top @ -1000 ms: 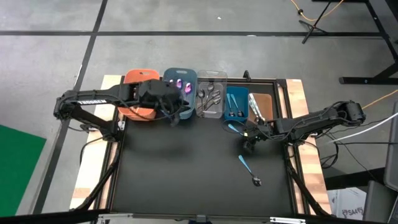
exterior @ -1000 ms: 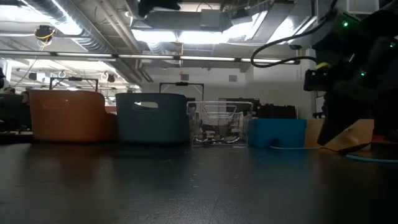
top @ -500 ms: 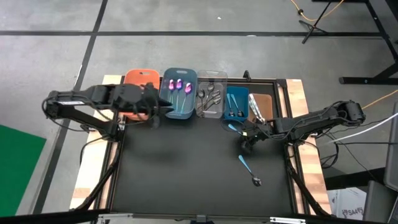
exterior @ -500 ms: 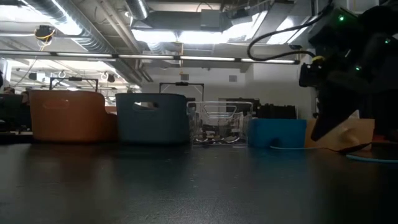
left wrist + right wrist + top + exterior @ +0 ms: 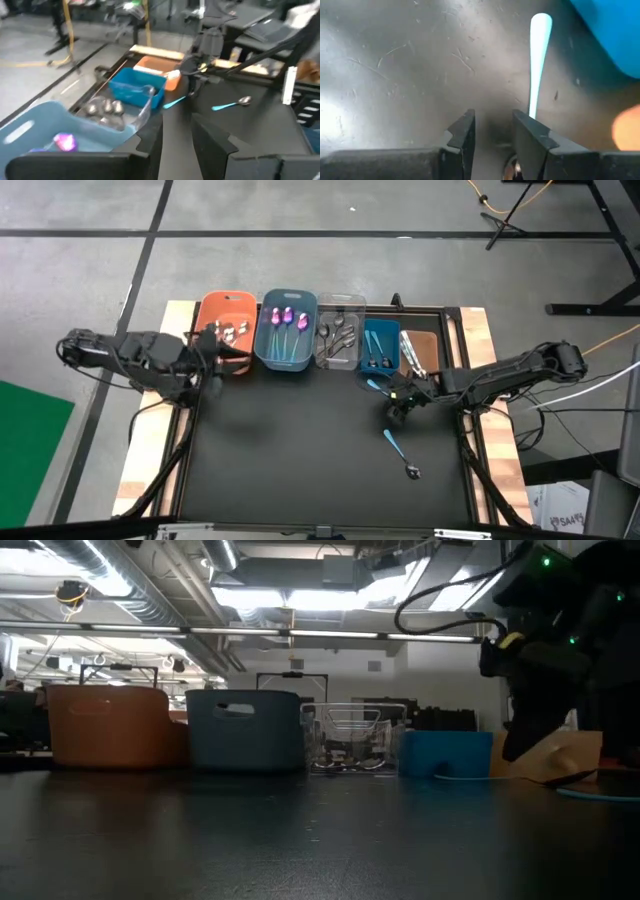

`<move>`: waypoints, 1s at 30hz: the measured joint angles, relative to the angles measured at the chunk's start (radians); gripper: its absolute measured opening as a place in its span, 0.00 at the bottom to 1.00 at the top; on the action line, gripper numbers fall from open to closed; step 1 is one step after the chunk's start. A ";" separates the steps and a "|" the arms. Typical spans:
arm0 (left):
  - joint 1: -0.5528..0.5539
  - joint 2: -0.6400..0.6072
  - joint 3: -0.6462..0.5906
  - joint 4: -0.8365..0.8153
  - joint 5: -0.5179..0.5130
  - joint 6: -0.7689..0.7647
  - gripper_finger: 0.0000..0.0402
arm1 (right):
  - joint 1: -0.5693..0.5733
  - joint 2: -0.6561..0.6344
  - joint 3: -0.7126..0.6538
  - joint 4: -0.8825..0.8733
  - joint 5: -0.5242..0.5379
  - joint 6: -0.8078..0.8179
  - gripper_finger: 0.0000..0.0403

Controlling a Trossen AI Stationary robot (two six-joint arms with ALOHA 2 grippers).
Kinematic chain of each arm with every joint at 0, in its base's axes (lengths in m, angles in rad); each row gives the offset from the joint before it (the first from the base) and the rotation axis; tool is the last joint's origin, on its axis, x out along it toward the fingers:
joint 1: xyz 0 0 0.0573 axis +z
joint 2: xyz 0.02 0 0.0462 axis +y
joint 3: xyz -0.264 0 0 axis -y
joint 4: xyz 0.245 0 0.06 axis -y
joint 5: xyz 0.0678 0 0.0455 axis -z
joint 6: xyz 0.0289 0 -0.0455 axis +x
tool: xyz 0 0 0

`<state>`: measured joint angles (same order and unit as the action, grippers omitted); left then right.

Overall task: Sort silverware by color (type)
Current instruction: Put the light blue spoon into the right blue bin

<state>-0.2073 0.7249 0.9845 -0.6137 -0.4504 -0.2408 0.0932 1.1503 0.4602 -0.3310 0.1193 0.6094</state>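
— Silverware, where does it lie?
— Your purple spoons (image 5: 288,317) sit in the grey-blue bin (image 5: 287,360); two blue-handled spoons lie loose on the mat, right of centre.
— And your grippers?
— Your right gripper (image 5: 401,402) hovers low beside the blue bin (image 5: 379,368), fingers parted, empty. Your left gripper (image 5: 222,352) hangs by the orange bin (image 5: 207,307), fingers apart, holding nothing.

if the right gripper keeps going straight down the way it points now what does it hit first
Probably the bare black table. The right gripper points down at it with a gap between its fingers; a blue-handled spoon lies just beside that line, though depth is unclear.
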 joint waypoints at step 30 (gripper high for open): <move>-0.033 -0.407 -0.693 0.565 0.209 0.267 0.24 | 0.242 0.351 0.151 -0.239 0.396 0.222 0.28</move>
<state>-0.2406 0.3177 0.2917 -0.0491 -0.2413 0.0262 0.3347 1.5018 0.6112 -0.5700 0.5152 0.8314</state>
